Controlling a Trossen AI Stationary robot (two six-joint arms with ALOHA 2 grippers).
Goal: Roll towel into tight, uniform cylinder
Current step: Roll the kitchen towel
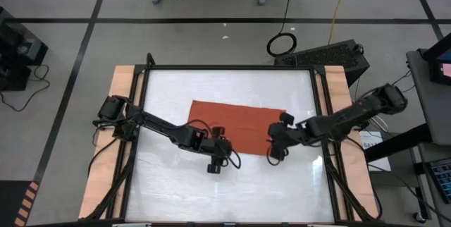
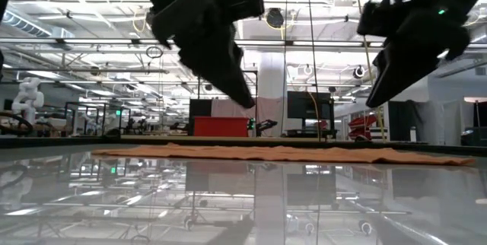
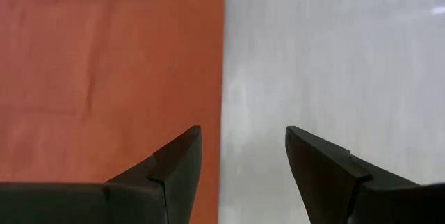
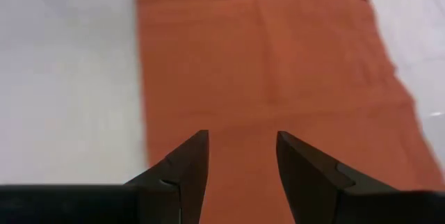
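The rust-orange towel (image 1: 236,125) lies flat and spread out on the white tabletop (image 1: 176,192), a little behind its middle. It shows as a low flat strip in the low view (image 2: 281,154). My left gripper (image 1: 215,163) is open and hovers over the towel's near edge, around its middle. In its wrist view (image 3: 243,161) the jaws straddle the towel's edge (image 3: 104,57). My right gripper (image 1: 273,155) is open and hovers over the towel's near right corner, above the cloth (image 4: 264,57) in its wrist view (image 4: 242,161). Both grippers (image 2: 240,93) (image 2: 377,93) hang above the table, holding nothing.
Wooden strips (image 1: 120,86) and a black frame (image 1: 232,68) border the tabletop. Bare white surface lies in front of the towel and at its sides. A black case (image 1: 324,52) and a cable loop (image 1: 282,44) lie on the floor beyond the far right corner.
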